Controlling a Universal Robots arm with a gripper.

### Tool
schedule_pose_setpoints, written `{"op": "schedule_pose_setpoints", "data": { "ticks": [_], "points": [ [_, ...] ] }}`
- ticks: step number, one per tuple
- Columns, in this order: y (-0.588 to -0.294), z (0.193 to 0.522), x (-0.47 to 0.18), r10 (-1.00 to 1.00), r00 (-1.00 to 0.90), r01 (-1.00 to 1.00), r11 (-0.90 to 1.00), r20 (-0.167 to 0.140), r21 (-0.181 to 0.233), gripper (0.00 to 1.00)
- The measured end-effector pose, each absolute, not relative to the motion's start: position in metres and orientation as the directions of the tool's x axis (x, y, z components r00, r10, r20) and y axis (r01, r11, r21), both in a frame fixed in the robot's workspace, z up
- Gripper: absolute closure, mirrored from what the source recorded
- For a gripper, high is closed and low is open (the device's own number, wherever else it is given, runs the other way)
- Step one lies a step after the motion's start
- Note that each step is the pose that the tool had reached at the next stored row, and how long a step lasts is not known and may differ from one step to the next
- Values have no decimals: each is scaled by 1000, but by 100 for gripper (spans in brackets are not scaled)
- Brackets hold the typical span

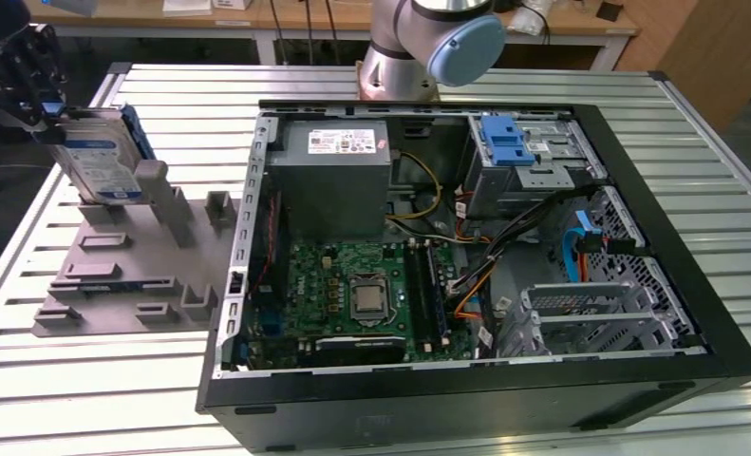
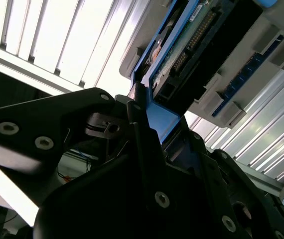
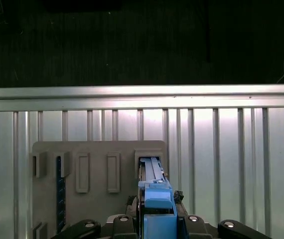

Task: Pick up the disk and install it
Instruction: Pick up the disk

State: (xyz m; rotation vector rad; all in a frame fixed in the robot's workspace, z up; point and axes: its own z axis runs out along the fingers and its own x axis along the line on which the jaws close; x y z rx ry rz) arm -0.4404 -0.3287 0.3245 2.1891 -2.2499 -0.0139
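Disk (image 1: pixel 99 157) stands on edge, long axis approx. vertical and leaning a little away from the open PC case (image 1: pixel 679 313). It sits outside the case, off its side at the exterior view's left. The labelled face is turned toward the exterior camera. The pincer (image 1: pixel 48 119) is clamped on the disk's upper end, fingers closed on the blue carrier in both wrist views. The disk's lower end sits at a slot of the grey fixture (image 1: pixel 122 285), which lies on the slatted tabletop (image 1: pixel 97 380) beside the case. Can't tell if the disk is clear of the slot. Another fixture slot holds a thin blue strip (image 3: pixel 60 191) in the first wrist view. The case lies on its side w/ the lid off. Inside are a grey PSU box (image 1: pixel 337 176), a green motherboard (image 1: pixel 349 285), coloured cables (image 1: pixel 477 285) and a drive cage (image 1: pixel 546 171) w/ a blue latch (image 1: pixel 508 142). The disk is silver w/ a white-and-blue label and a blue plastic frame round the edge. The second wrist view shows its green circuit board side and connector pins (image 2: pixel 192 45).
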Motion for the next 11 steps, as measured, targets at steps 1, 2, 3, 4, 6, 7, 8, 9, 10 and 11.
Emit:
{"op": "schedule_pose_setpoints", "data": {
  "ticks": [1,2,3,4,6,7,8,9,10,11],
  "points": [
    [-329,325,-440,-1000,-27,-1000,27,-4,8,64],
    [-329,325,-440,-1000,-27,-1000,27,-4,8,64],
    [-329,326,-440,-1000,-27,-1000,27,-4,8,64],
    [-329,326,-440,-1000,-27,-1000,27,-4,8,64],
    [-328,327,-440,-1000,-27,-1000,27,-4,8,64],
    [-328,327,-440,-1000,-27,-1000,27,-4,8,64],
    [-328,328,-440,-1000,-27,-1000,27,-4,8,64],
    [-328,328,-440,-1000,-27,-1000,27,-4,8,64],
    [-328,328,-440,-1000,-27,-1000,27,-4,8,64],
    [-328,329,-440,-1000,-27,-1000,27,-4,8,64]
  ]
}}
